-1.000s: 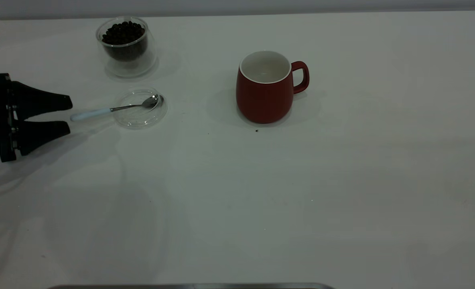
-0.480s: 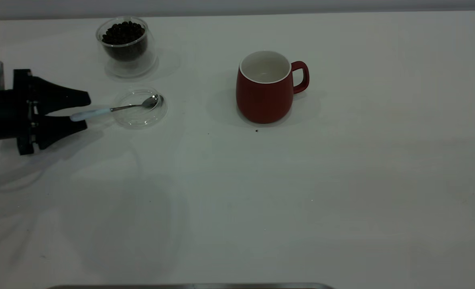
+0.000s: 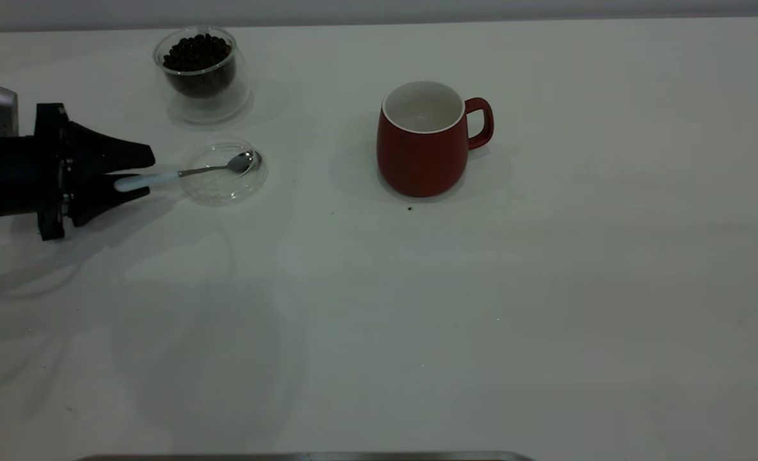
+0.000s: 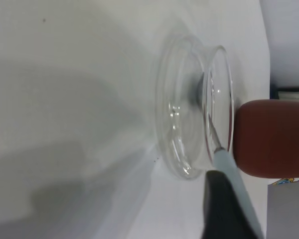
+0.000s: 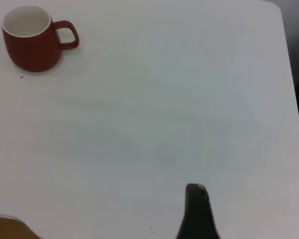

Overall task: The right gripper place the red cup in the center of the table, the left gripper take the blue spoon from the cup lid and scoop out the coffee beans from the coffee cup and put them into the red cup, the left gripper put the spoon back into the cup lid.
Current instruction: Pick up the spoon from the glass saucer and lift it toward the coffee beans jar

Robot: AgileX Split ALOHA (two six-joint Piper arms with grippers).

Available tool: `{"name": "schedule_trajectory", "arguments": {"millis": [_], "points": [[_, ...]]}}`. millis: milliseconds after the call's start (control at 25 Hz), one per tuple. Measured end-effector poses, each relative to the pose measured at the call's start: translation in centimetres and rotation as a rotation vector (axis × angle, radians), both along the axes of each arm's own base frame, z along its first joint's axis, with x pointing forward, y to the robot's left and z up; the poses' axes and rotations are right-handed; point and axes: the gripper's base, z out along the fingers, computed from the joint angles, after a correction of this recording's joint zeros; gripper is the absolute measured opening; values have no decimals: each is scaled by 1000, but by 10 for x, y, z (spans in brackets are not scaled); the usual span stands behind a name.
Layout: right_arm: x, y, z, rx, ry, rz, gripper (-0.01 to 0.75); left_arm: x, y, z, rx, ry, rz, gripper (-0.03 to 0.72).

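Note:
The red cup (image 3: 422,153) stands upright and empty near the middle of the table (image 3: 417,320). The blue spoon (image 3: 161,178) lies with its bowl in the clear cup lid (image 3: 225,192) and its pale handle pointing left. My left gripper (image 3: 150,173) is open, low over the table, with its fingers on either side of the handle's end. In the left wrist view one finger (image 4: 222,209) touches the handle (image 4: 229,169). The coffee cup (image 3: 203,83) holds the coffee beans (image 3: 198,52) at the back left. My right gripper (image 5: 197,204) is parked far right of the red cup (image 5: 32,47).
The lid (image 4: 189,124) and the red cup (image 4: 271,137) lie in line ahead of the left gripper. A tiny dark speck (image 3: 410,208) sits just in front of the red cup. A grey edge (image 3: 302,457) runs along the near side.
My left gripper has moved right towards the lid, and its fingers now flank the end of the spoon handle. The spoon, lid and cups have not moved.

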Motion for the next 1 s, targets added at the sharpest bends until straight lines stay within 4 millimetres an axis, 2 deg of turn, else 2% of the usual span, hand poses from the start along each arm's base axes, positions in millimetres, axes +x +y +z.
{"name": "schedule_trajectory", "arguments": {"millis": [360,800,1000], "points": [[0,0,0,0,0,0,590,0,0,0,-1,2,4,136],[0,0,0,0,0,0,590,0,0,0,-12,20,13,125],[0,0,0,0,0,0,590,-2,10,1,-40,33,38,125]]}}
